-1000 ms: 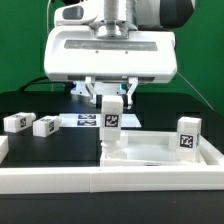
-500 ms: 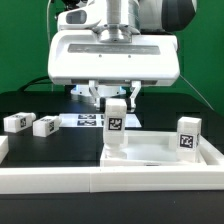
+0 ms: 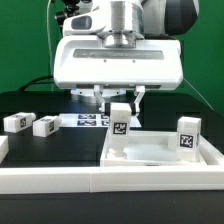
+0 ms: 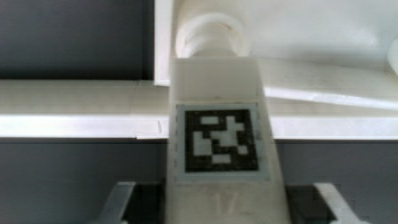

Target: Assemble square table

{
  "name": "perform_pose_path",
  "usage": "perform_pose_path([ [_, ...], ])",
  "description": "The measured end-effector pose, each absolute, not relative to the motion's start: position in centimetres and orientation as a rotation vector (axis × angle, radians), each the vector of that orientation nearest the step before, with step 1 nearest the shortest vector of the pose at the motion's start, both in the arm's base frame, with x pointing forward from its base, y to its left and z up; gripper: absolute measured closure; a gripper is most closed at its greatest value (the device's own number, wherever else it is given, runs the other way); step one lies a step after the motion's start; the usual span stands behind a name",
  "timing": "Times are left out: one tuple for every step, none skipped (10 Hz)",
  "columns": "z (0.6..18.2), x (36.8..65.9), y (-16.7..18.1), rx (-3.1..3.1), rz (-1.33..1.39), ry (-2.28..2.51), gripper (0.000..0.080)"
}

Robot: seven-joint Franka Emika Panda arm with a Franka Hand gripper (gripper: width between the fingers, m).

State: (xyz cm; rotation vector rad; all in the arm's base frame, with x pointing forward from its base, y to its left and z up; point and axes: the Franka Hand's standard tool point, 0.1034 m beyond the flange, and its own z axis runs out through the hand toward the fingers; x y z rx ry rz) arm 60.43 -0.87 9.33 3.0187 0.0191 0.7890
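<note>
Since a second ago the gripper point(image 3: 120, 100) and the held leg point(image 3: 120, 126) have drifted toward the exterior view's right, and that leg looks about as upright as it did before. We see the fingers point(image 4: 128, 205) clamped on the leg's upper part, 1 on each side. Its lower end is at the near corner of the tabletop point(image 3: 165, 158); we cannot tell whether it touches. We judge the leg to be light, rigid plastic, smooth enough to twist between the pads, so a hold on the flat sides near the top suits it. The tabletop looks stiff but light, likely to slide if pushed sideways. 1 standing leg point(image 3: 186, 136) is upright on the tabletop toward the exterior view's right, well apart. The outer loose leg point(image 3: 15, 122) and inner loose leg point(image 3: 45, 125) lie on the black surface point(image 3: 60, 150) near the marker board point(image 3: 85, 120), and the rail point(image 3: 60, 185) runs along the front. None of these seems to be in the way.
</note>
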Motion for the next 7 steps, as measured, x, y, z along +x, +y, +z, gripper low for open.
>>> perform_pose_path([
  [9.14, 60.35, -0.87, 3.02, 0.784, 0.019, 0.0509],
  [8.89, 60.27, -0.87, 3.02, 0.781, 0.019, 0.0509],
  [8.87, 60.32, -0.88, 3.012, 0.793, 0.019, 0.0509],
  [8.8, 60.37, -0.88, 2.998, 0.814, 0.019, 0.0509],
  [8.56, 60.33, -0.98, 2.967, 0.854, 0.019, 0.0509],
  [8.33, 60.29, -1.07, 2.947, 0.877, 0.019, 0.0509],
  [8.34, 60.31, -1.1, 2.946, 0.879, 0.018, 0.0509],
])
